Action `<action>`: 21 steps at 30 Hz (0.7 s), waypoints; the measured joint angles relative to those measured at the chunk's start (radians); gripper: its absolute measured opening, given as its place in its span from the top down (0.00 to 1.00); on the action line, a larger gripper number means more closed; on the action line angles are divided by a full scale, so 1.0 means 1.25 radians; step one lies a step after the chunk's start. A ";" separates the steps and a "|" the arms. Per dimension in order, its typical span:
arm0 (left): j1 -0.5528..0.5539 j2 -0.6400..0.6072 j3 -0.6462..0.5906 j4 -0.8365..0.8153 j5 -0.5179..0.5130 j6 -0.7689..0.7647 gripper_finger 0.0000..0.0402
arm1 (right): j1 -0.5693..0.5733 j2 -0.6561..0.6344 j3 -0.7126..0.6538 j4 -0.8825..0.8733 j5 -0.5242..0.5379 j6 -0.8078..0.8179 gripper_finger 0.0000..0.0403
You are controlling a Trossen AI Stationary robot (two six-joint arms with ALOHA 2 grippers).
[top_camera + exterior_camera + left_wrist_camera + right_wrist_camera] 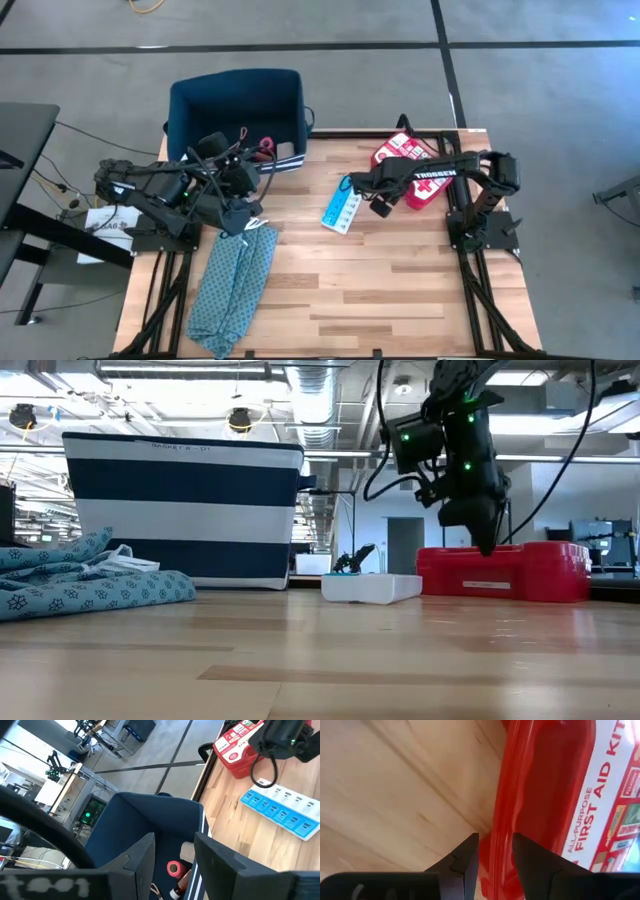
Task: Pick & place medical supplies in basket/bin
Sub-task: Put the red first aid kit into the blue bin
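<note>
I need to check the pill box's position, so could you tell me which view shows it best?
The high view: the whole pill box lies on the table between the bin and the first-aid case. The left wrist view shows its compartments; the low view only its edge; the right wrist view misses it.

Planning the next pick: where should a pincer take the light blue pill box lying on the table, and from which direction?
Grip the pill box across its narrow width, near the middle, coming straight down from above. It lies flat and low on the wooden table, long and thin, clear of the red first-aid case, so its long edges are probably the only faces the fingers can close on.
</note>
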 joint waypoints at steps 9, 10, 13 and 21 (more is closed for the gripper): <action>0.000 0.000 0.000 0.000 0.002 -0.002 0.68 | -0.068 -0.001 -0.001 0.022 0.006 -0.028 0.72; 0.000 0.000 0.000 0.000 0.003 -0.002 0.68 | -0.073 -0.001 -0.001 0.024 0.003 -0.034 0.72; 0.000 0.000 0.000 0.000 0.003 -0.002 0.68 | -0.083 0.001 -0.004 0.055 -0.003 -0.063 0.72; 0.000 0.000 0.000 0.000 0.002 -0.002 0.68 | -0.114 0.004 -0.036 0.142 -0.014 -0.084 0.72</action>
